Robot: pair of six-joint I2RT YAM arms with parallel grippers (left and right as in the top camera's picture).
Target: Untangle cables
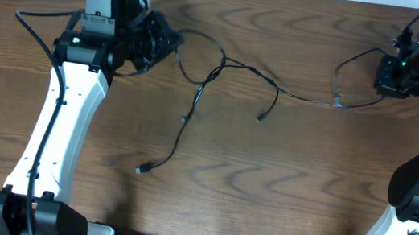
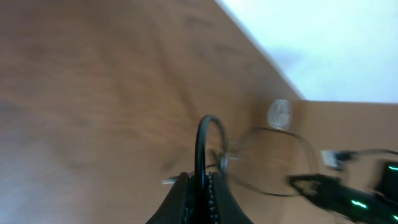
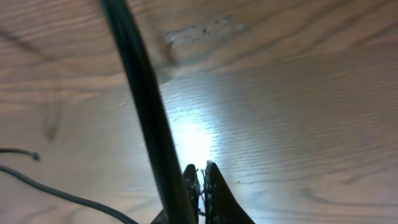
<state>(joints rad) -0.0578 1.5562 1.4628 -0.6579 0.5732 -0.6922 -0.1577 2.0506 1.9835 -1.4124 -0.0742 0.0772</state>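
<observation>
Several thin black plug-ended cables (image 1: 193,103) cross loosely; left gripper (image 2: 200,177) clamps one loop; right gripper (image 3: 199,167) fully closed, grip unclear.

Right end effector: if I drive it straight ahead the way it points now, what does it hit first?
Most likely the bare brown wooden tabletop, at the glare patch ahead of the right end effector; the blurred black cord passes just left.

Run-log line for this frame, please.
left gripper: shut on black cable | right gripper: shut, hold unclear | cables: crossing, not yet separated
</observation>
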